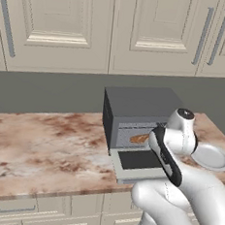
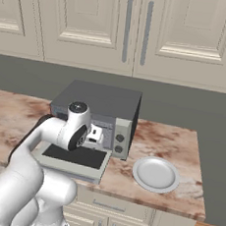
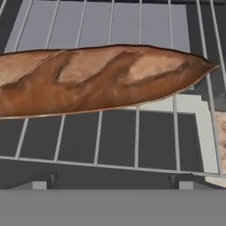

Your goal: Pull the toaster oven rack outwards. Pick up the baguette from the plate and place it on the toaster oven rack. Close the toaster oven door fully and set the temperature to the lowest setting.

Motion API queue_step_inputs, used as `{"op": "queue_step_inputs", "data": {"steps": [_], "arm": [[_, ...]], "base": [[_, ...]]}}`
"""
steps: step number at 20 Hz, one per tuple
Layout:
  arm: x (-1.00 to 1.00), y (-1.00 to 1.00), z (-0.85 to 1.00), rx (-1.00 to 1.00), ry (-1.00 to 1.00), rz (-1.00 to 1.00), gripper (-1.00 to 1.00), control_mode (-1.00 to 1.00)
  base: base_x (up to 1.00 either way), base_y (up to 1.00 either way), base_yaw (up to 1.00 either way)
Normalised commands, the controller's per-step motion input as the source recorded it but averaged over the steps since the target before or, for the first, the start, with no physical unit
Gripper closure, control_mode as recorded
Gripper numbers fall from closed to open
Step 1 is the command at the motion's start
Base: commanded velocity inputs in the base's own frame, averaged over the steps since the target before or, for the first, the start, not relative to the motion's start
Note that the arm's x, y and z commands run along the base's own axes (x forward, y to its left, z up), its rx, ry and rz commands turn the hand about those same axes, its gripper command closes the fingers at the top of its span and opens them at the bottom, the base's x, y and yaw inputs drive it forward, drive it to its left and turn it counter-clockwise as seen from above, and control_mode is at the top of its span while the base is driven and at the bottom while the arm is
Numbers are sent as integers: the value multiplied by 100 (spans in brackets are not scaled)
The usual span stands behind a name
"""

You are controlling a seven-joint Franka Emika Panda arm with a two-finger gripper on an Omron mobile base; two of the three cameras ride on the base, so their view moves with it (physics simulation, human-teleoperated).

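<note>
Pincer (image 3: 113, 183) spread wide, gripping nothing, poised just in front of the baguette (image 3: 101, 79), which lies across the toaster oven rack (image 3: 117, 141). Toaster oven door (image 1: 141, 163) flat open toward the desk's (image 1: 43, 142) front edge; plate (image 2: 156, 174) sits near the right edge.

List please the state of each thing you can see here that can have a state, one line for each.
Boxy dark grey metal toaster oven: open.
Silver-grey framed toaster oven door: folded down flat, fully open.
Light grey wire toaster oven rack: carrying the loaf.
Long orange-brown baguette: lying on the rack, not gripped.
Round white plate: empty, beside the oven.
Gripper: jaws open, holding nothing.
</note>
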Motion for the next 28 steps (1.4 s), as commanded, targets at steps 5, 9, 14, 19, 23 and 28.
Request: {"op": "queue_step_inputs", "data": {"steps": [5, 9, 14, 19, 23, 28], "arm": [[24, 0, -20, 0, 0, 0, -100, -100], [29, 0, -12, 0, -1, 0, -100, -100], [33, 0, 0, 0, -12, 0, -100, -100], [31, 0, 0, 0, -25, 0, -100, -100], [22, 0, 5, 0, -35, 0, -100, -100], [5, -14, 35, 5, -13, -1, -100, -100]], "base": [[0, 0, 0], [0, 0, 0], [0, 0, 0], [0, 0, 0], [0, 0, 0], [0, 0, 0]]}}
